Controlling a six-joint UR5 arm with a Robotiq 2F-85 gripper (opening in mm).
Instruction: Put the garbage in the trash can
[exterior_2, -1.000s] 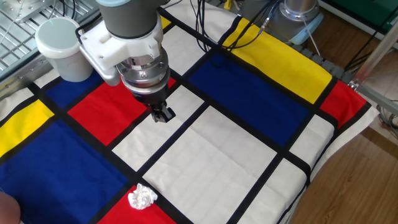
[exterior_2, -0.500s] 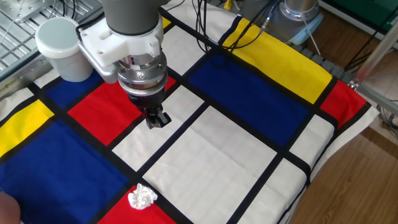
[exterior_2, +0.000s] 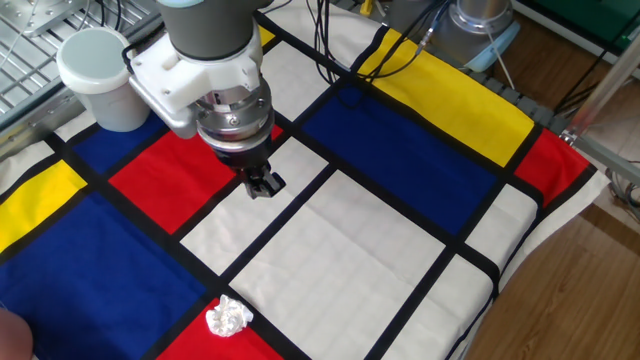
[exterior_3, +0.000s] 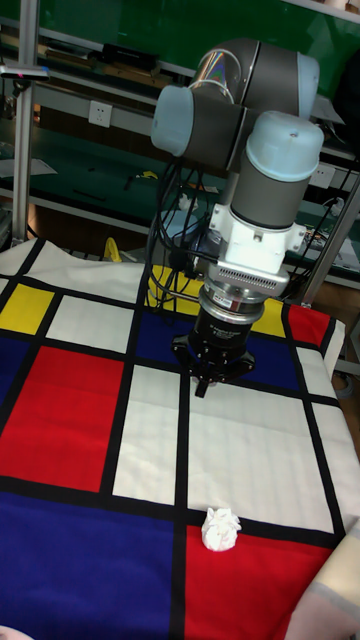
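The garbage (exterior_2: 227, 318) is a small crumpled white paper wad lying near the cloth's front edge, at the border of a red panel; the tall fixed view shows the garbage (exterior_3: 220, 528) too. The trash can (exterior_2: 100, 78), a white cup, stands upright at the far left corner and is out of the tall fixed view. My gripper (exterior_2: 263, 184) hangs over a white panel in the middle, well behind the wad and to the right of the cup. Its fingers (exterior_3: 203, 385) are shut with nothing in them.
A cloth of red, blue, yellow and white panels (exterior_2: 400, 150) covers the table, and its edge drops off at the right (exterior_2: 520, 260). Black cables (exterior_2: 330, 40) trail across the back. A metal rack (exterior_2: 40, 30) stands behind the cup.
The gripper swung a little to the left and has come back right to about where it was. The wad and the cup have not moved.
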